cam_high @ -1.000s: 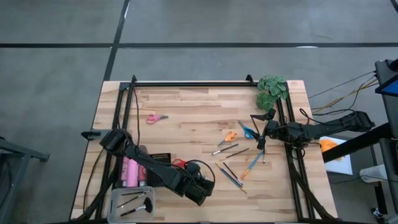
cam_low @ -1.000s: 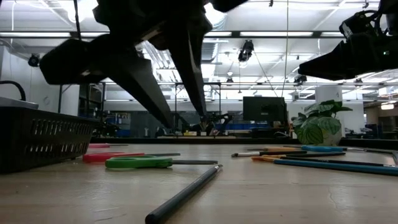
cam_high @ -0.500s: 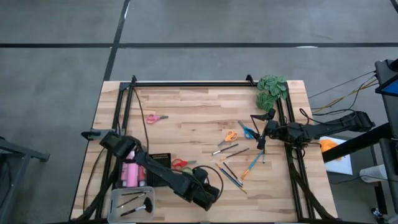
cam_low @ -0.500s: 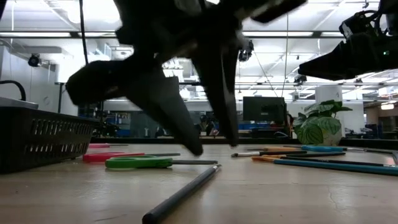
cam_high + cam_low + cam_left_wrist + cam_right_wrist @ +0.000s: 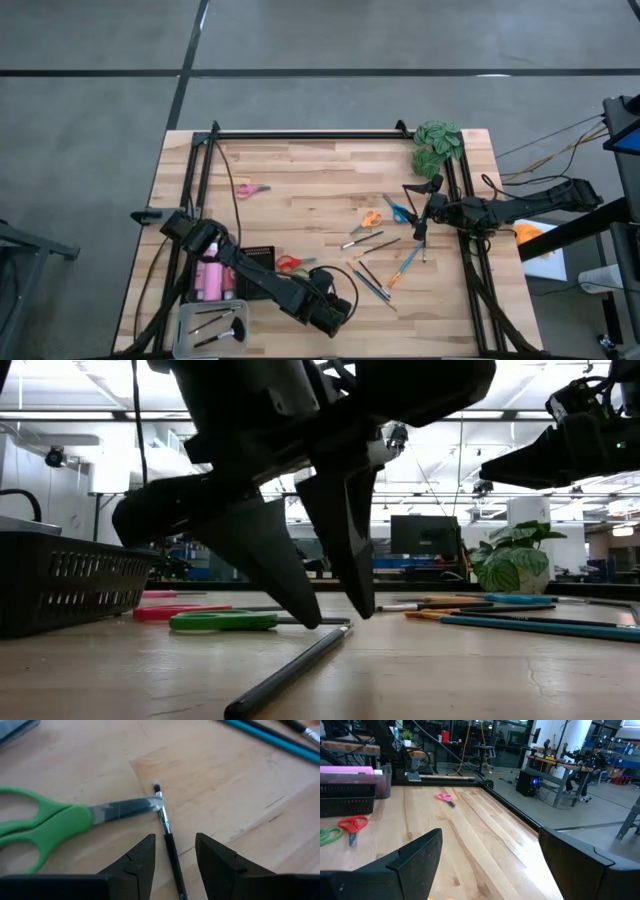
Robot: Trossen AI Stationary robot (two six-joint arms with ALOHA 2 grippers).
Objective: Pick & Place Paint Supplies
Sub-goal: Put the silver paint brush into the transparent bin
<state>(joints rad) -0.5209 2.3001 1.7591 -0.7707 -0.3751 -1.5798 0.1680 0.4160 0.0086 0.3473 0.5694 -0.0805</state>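
Wooden surface (image 5: 320, 175): left pincer (image 5: 175, 851) hangs part-open at six o'clock, empty, fingers either side of a dark brush (image 5: 167, 832) beside green scissors (image 5: 45, 822). Right pincer (image 5: 420, 212) waits wide-open at three o'clock.

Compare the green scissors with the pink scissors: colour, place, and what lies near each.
The green scissors have green handles; the pink scissors have pink ones. The green scissors lie near the left gripper, blade tip touching a dark brush; the pink scissors lie alone, far from both arms. Both rest flat on the table, ungripped.
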